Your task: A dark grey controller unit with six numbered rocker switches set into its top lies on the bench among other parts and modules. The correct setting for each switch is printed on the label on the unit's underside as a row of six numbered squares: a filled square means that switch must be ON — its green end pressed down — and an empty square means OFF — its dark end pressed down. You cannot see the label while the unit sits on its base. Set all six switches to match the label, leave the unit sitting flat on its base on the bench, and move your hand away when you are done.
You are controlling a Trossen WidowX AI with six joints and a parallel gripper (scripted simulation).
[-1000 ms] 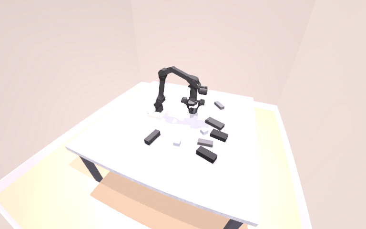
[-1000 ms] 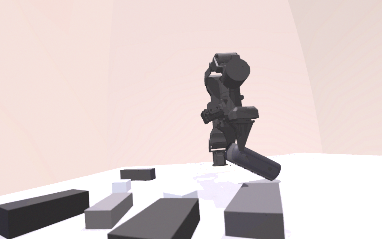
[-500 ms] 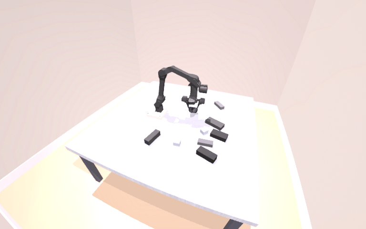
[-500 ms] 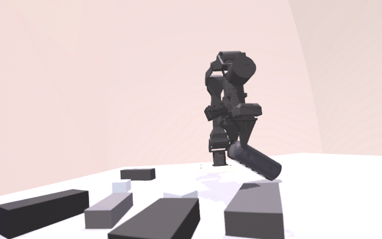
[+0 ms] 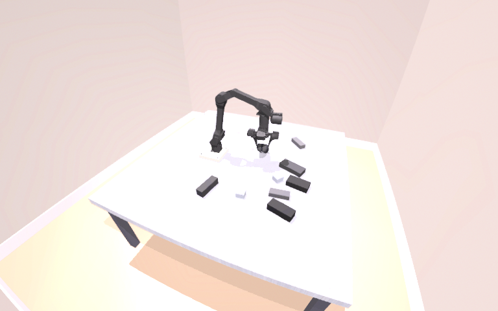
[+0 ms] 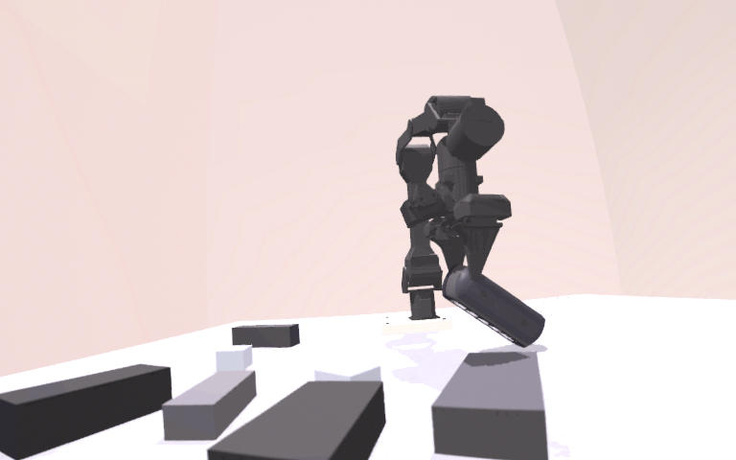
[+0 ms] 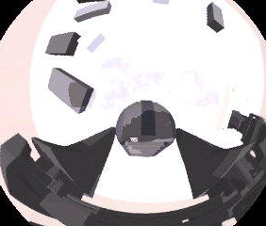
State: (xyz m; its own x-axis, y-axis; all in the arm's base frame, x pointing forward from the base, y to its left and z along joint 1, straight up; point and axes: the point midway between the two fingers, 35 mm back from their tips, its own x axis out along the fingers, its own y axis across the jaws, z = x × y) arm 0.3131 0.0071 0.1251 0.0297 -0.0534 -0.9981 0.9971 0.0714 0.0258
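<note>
The dark grey controller unit (image 5: 262,149) (image 6: 500,311) (image 7: 133,123) is a rounded, barrel-like body. My gripper (image 5: 262,145) (image 6: 465,272) (image 7: 145,131) is shut on it, with a fingertip on each side near its raised end. In the exterior view the unit slopes steeply down to the right. Its low end is close to the bench (image 5: 190,216); I cannot tell whether it touches. Thin light marks run along its lower left edge in that view. In the wrist view its end faces up, with a dark band and a small white mark. Switch positions and label squares cannot be read.
A grey block (image 5: 292,167) (image 6: 489,384) (image 7: 69,89) lies beside the unit, partly under its shadow. Beyond are black blocks (image 5: 297,183) (image 5: 281,210), a small grey block (image 5: 279,194) and white pieces (image 5: 277,177) (image 5: 240,194). Another dark block (image 5: 207,186) and a grey one (image 5: 297,142) lie apart.
</note>
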